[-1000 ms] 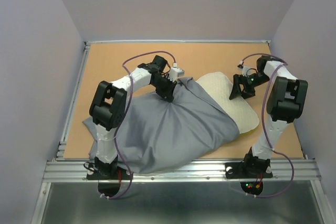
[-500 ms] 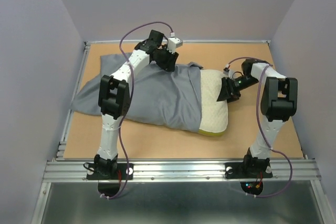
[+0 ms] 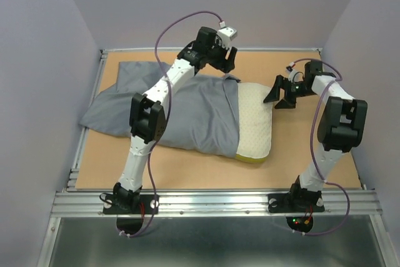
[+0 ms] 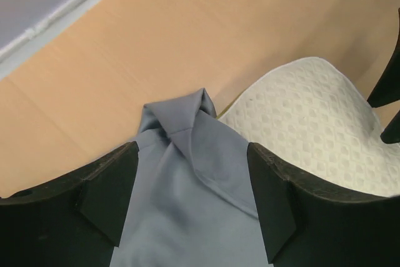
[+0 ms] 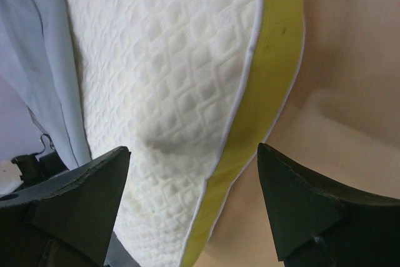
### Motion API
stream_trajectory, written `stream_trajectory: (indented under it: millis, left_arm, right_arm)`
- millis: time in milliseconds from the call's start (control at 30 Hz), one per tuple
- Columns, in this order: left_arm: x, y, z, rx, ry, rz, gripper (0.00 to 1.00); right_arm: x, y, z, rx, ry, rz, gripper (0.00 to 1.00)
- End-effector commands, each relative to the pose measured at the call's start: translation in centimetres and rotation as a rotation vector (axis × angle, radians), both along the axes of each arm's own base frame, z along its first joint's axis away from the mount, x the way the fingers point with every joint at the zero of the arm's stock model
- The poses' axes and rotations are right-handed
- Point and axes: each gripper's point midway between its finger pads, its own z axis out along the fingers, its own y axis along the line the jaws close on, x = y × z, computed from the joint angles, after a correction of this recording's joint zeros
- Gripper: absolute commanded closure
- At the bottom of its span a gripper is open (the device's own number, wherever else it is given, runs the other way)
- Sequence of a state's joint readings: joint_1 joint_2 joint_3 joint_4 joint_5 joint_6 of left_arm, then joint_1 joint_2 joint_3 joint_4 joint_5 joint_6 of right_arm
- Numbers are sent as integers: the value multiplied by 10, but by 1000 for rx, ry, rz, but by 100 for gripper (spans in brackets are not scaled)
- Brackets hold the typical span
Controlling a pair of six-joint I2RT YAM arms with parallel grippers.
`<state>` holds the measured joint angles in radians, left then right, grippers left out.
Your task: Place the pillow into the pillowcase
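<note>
The pillowcase (image 3: 181, 107) is spread across the left and middle of the table (image 3: 300, 154), and most of the pillow (image 3: 255, 123) is seen inside it. Only the pillow's right end lies uncovered, with a yellow band (image 3: 253, 157) shown along its near edge. The left gripper (image 3: 226, 64) is held above the far corner of the pillowcase's opening, near the far edge of the table. Its fingers (image 4: 109, 192) are spread apart and nothing is clamped between them. The right gripper (image 3: 278, 98) is held just right of the pillow's far end, its fingers (image 5: 300, 207) likewise parted and empty, with the quilted surface seen beyond them.
</note>
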<state>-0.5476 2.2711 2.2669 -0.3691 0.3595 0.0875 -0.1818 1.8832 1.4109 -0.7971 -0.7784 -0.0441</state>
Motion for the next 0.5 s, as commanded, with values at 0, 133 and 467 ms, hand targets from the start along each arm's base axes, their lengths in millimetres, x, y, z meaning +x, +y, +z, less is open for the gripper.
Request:
stream_trajectory:
  millis: [0,133,467]
  left_arm:
    - [2,-21,-31,19,36,30,30]
    - [4,-24,-64,81,56,59,34]
    - [-5,-51,-92,39,87,-47,64]
  right_arm:
    - [23,1,-22,24,10,-85,12]
    - [19,7,-36,56,52,-85,15]
    - [2,44,-43,146,55,16,55]
